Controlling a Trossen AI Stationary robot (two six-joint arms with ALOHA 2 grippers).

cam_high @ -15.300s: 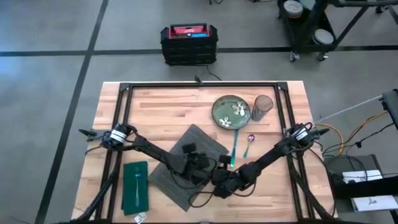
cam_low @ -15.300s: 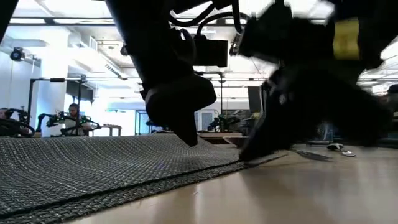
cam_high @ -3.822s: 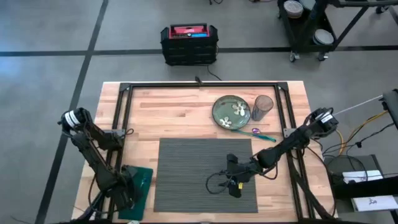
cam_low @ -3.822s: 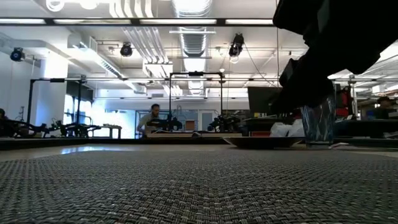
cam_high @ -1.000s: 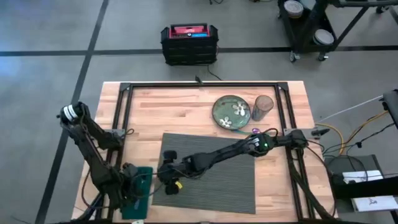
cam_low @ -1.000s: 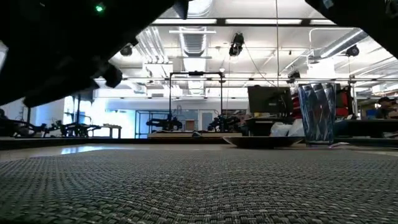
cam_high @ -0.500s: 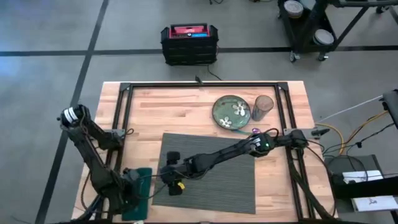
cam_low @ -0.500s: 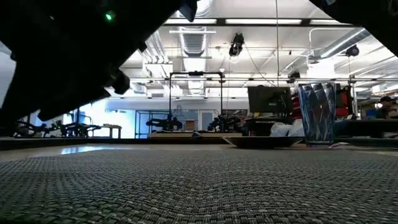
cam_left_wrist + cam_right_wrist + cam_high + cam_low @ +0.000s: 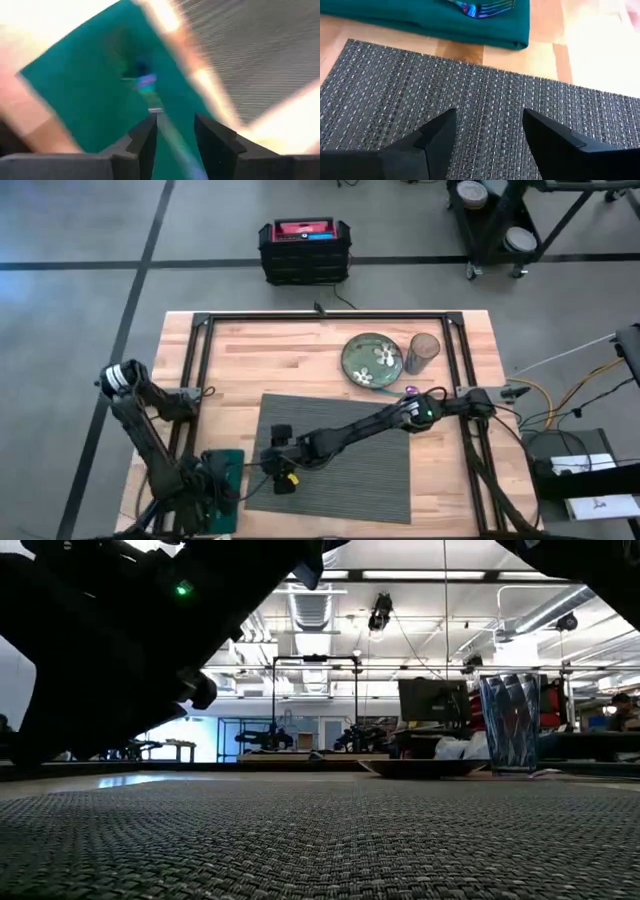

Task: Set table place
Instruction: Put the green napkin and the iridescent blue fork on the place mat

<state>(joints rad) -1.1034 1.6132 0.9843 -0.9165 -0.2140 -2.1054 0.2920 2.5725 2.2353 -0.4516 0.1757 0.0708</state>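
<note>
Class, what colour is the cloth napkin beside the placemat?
Dark green napkin, clearest in the right wrist view.

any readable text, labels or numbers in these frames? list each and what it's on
None can be read.
Red-and-blue label on the black crate on the grey floor: too small to read.
White sheet at the lower right of the high view: print too small to read.
Dark monitor in the room behind the table: no legible text.
Dark grey ribbed placemat, dark green napkin: no markings show.

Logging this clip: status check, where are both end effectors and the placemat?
Right end effector open, low over placemat near its left edge. Left end effector open over green napkin with fork. Placemat flat on table, nothing on it.
</note>
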